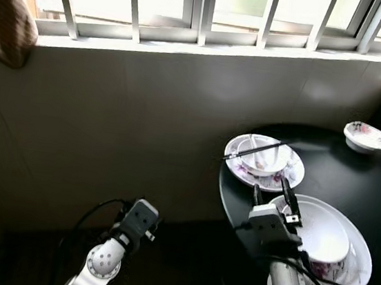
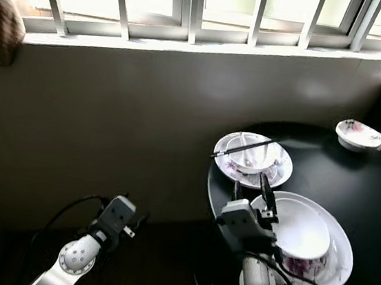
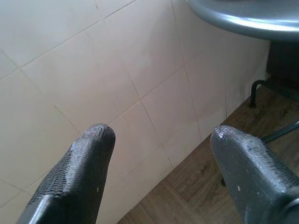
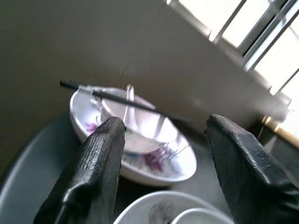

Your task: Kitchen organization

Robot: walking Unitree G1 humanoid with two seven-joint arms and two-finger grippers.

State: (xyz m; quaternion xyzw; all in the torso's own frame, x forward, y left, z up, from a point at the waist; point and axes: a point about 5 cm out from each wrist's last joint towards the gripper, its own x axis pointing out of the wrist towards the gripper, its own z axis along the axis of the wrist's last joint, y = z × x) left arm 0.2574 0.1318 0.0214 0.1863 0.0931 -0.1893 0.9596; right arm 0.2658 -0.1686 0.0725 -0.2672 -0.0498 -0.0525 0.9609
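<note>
Closest to me, the right tool [image 1: 273,192] hangs over the near edge of a round black tabletop [image 1: 352,183], its two black fingers spread apart with nothing between them, their tips just above the rim of a large white plate [image 1: 361,257]. That plate carries a plain white bowl [image 1: 321,235]; the robot's own arm covers the plate's near-left part, so I cannot tell what lies there. Off to the left and lower, the left tool [image 3: 159,154] is also spread and empty, pointing at a pale tiled wall [image 3: 70,70] and a strip of wood-look floor [image 3: 196,186], well apart from the dishes. Just beyond the big plate sits a smaller flowered plate [image 1: 290,179] holding a small bowl [image 1: 265,158]; a dark chopstick [image 1: 252,152] lies across that bowl's rim and juts out past the plate on the left, and a pale spoon [image 4: 129,100] rests inside, though its shape is hard to make out. Farther back on the right, a small flowered dish [image 1: 366,135] stands alone near the tabletop's far edge. Behind it all runs a barred window [image 1: 200,8], washed out by daylight.
</note>
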